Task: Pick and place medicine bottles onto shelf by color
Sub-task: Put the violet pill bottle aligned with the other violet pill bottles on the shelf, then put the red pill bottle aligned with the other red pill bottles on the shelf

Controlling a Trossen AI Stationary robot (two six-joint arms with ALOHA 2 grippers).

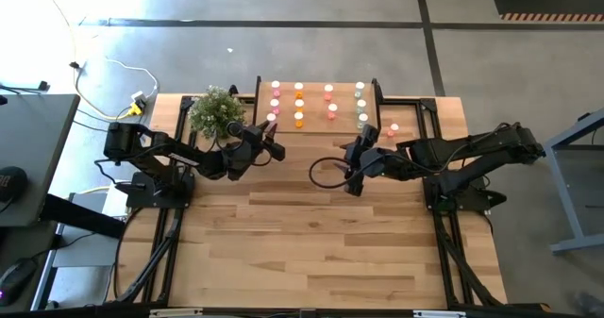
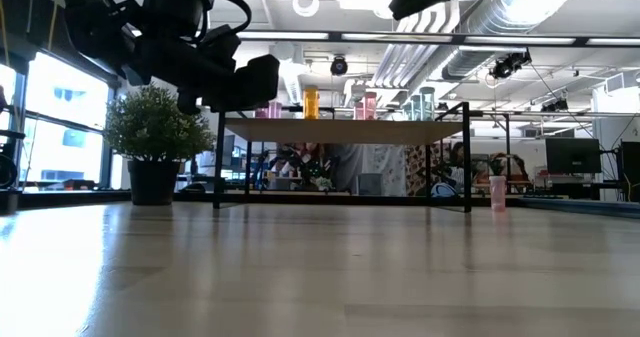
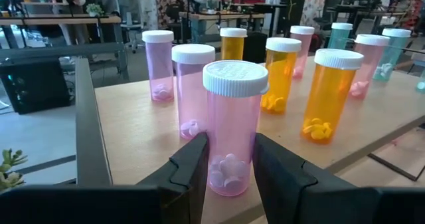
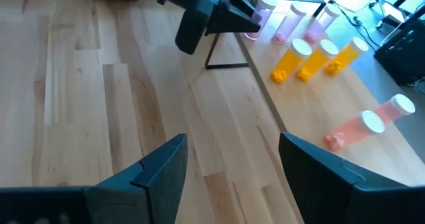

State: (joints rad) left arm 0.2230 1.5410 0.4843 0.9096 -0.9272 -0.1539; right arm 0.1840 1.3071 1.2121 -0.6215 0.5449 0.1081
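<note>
1. Wood-plank tabletop (image 1: 311, 233) carries a small light-wood shelf on thin black metal legs (image 1: 314, 103) at its far edge, with a green potted plant (image 1: 216, 111) just to the shelf's left.
2. On the shelf stand small round medicine bottles with white caps, sorted in columns: pink ones (image 1: 276, 95) at the left, orange ones (image 1: 299, 97) next, red-pink ones (image 1: 329, 92) after that, and pale green ones (image 1: 360, 94) at the right.
3. The left pincer (image 3: 229, 167) is up at the shelf's near left corner, its two dark fingers (image 3: 192, 164) closed against the lower sides of a clear pink bottle with a white cap and pale pills inside (image 3: 234, 124).
4. That pink bottle stands upright on the shelf board, at the near end of the pink column, with two more pink bottles right behind it.
5. The right pincer (image 4: 232, 164) hangs over bare tabletop just in front of the shelf's right part, its fingers spread wide with nothing between them.
6. One more red-pink bottle (image 1: 394, 128) stands on the tabletop itself, just off the shelf's near right corner.
</note>
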